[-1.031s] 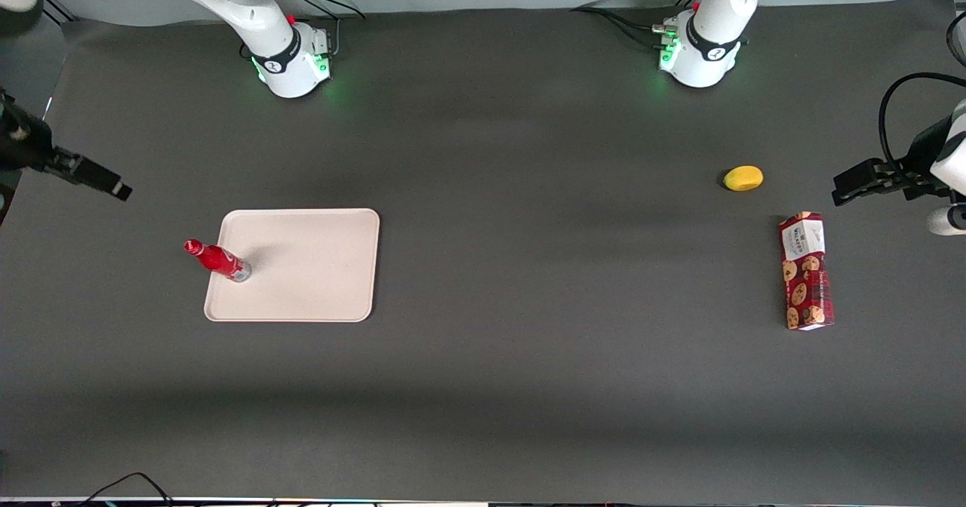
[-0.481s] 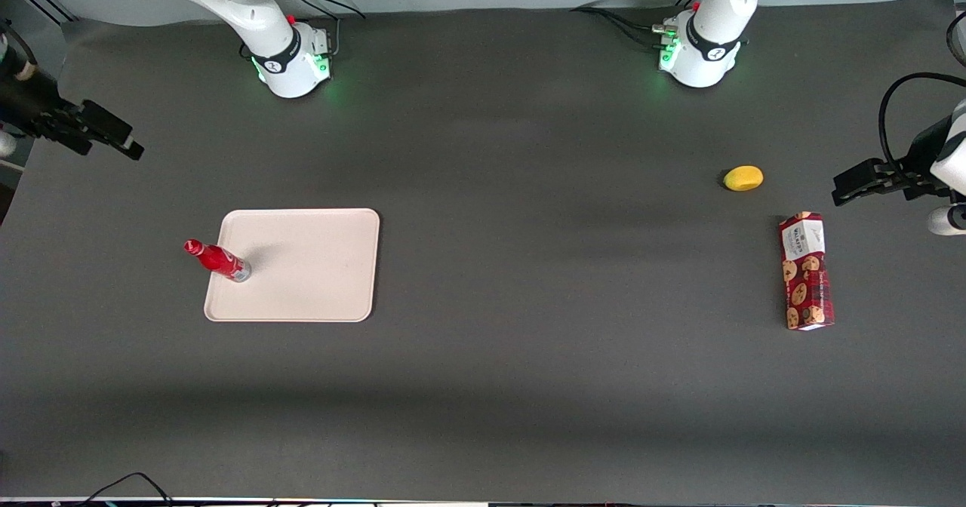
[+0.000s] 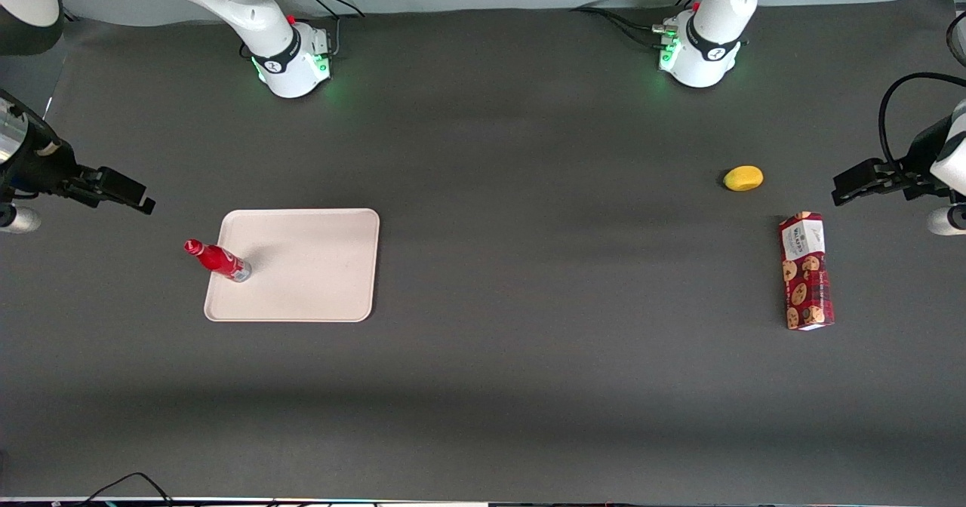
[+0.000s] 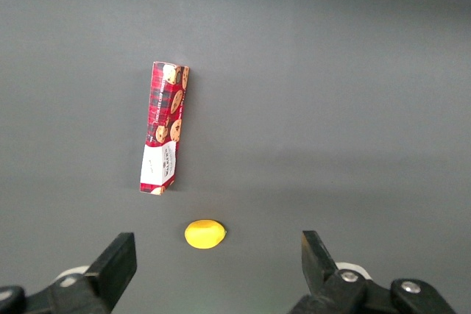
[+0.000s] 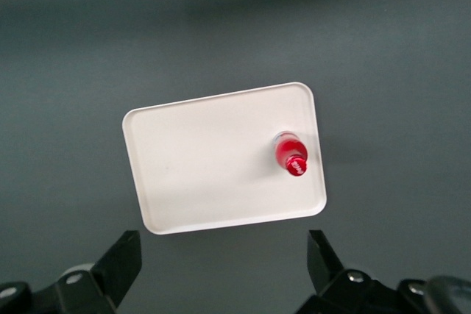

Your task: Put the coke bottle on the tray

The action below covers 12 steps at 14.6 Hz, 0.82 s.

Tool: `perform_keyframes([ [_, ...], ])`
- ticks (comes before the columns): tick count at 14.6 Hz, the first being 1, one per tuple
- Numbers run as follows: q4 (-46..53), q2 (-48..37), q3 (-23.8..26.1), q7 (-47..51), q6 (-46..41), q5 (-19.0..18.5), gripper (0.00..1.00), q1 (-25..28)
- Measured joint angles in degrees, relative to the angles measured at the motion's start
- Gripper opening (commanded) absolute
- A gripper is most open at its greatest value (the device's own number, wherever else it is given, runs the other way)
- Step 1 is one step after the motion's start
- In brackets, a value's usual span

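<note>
coke bottle stands upright on the tray, base just inside the rim at the edge toward the working arm's end of the table. right wrist view agrees: coke bottle seen cap-on, inside the tray near one short edge. judged from this, the placement looks done.

gripper hangs above the bare table at the working arm's end, well apart from the bottle and farther from the front camera than it. fingers spread wide, nothing between them.

risks from here, as judgement only:
- bottle is slim and tall on a small base, sitting close to the rim. a knock to the tray or table could tip it outward onto the table.
- if the arm swings low over the tray, a finger or the wrist could clip the cap and topple it.
- base may partly ride the raised rim; cannot tell from these views. if so it stands less steadily.

cookie box and yellow fruit lie toward the parked arm's end, not involved.
</note>
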Motion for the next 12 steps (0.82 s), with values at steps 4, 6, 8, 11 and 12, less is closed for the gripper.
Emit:
perform_keyframes([
  [4,0.3,1.0,3.5,4.7,0.0,-5.3,1.00,0.1],
  [6,0.3,1.1,3.6,4.8,0.0,-5.4,1.00,-0.1],
  [8,0.4,1.1,3.0,4.5,-0.1,-3.8,1.00,-0.5],
  [11,0.3,0.3,1.7,3.9,-0.6,-2.0,1.00,-1.0],
  [12,0.3,-0.1,1.5,3.9,-1.0,-1.9,1.00,-1.1],
])
